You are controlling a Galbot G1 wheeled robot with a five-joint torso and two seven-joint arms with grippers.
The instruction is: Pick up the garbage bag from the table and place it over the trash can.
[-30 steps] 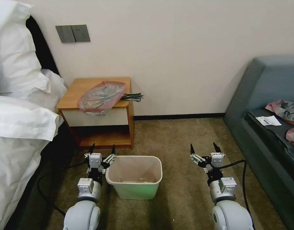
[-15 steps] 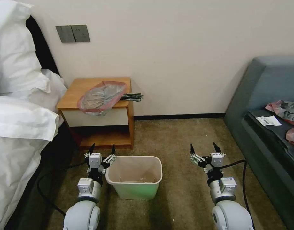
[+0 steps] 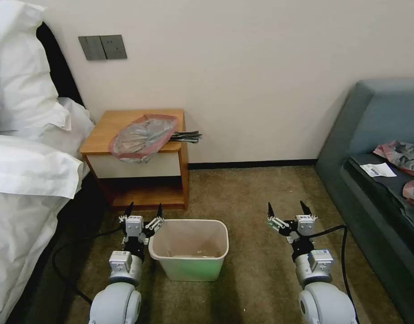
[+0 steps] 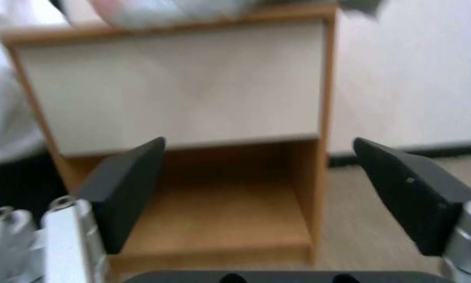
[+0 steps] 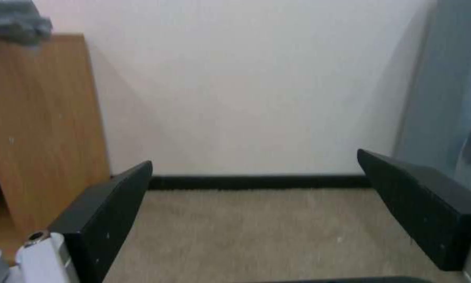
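**Operator:** Garbage bag [image 3: 143,137] is what I'm looking at first: one grey translucent bag with a pink-red rim, lying crumpled on top of the counter [image 3: 103,128], its front edge hanging over the white drawer front. A bundle of dark strips [image 3: 185,135] sticks out past the counter's right side, just beside the bag.

**Second:** And the bin?

**Operator:** One trash can [image 3: 189,250], upright on the carpet [image 3: 252,198] in front of the counter. No liner on it. I see a few pale specks at the bottom, possibly scraps, but I can't make them out from here.

**Second:** Grippers?

**Operator:** Two. My left gripper [image 3: 142,209] hangs low just beside the can's left rim, fingers spread wide, holding nothing. The left wrist view looks at the counter's drawer front and low shelf [image 4: 219,220] between the fingers [image 4: 123,188]. My right gripper [image 3: 286,209] is well to the can's right over the carpet, also spread wide and empty.

**Second:** Anything else?

**Operator:** Two pink-and-grey plastic wads [image 3: 402,157] and a paper label [image 3: 377,169] on the sofa [image 3: 373,135].
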